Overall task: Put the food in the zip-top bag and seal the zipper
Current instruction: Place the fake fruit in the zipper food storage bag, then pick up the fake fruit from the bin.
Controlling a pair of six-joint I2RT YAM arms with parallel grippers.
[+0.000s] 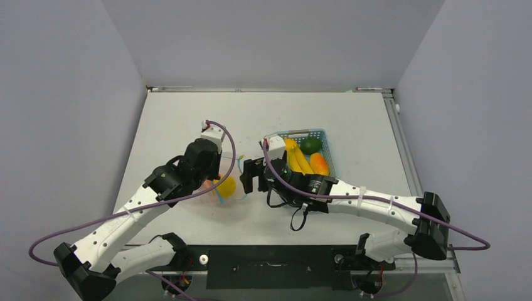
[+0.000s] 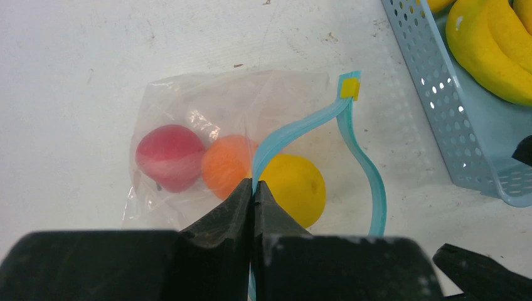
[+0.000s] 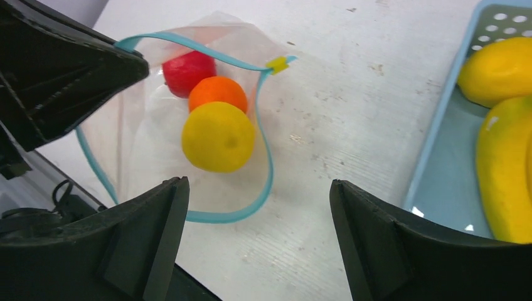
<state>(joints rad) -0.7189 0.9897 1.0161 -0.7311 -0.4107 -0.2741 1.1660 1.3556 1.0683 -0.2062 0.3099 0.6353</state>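
The clear zip-top bag (image 2: pixel 207 94) lies on the table with its mouth held open. Inside it sit a red apple (image 2: pixel 170 157), an orange (image 2: pixel 226 164) and a yellow lemon (image 2: pixel 295 188). My left gripper (image 2: pixel 254 184) is shut on the upper strip of the teal zipper (image 2: pixel 295 125), lifting it; the yellow slider (image 2: pixel 349 88) sits at the far end. My right gripper (image 3: pixel 257 185) is open and empty, hovering over the table just in front of the bag's mouth, near the lemon (image 3: pixel 218 137). From above, the right gripper (image 1: pixel 253 177) stands between bag (image 1: pixel 229 191) and basket.
A light-blue lattice basket (image 1: pixel 327 150) stands right of the bag, holding yellow bananas (image 1: pixel 295 157), a green avocado (image 1: pixel 310 145) and an orange-yellow mango (image 1: pixel 319 163). Its near wall (image 3: pixel 433 157) is close to my right finger. The left gripper's black body (image 3: pixel 56 69) looms over the bag.
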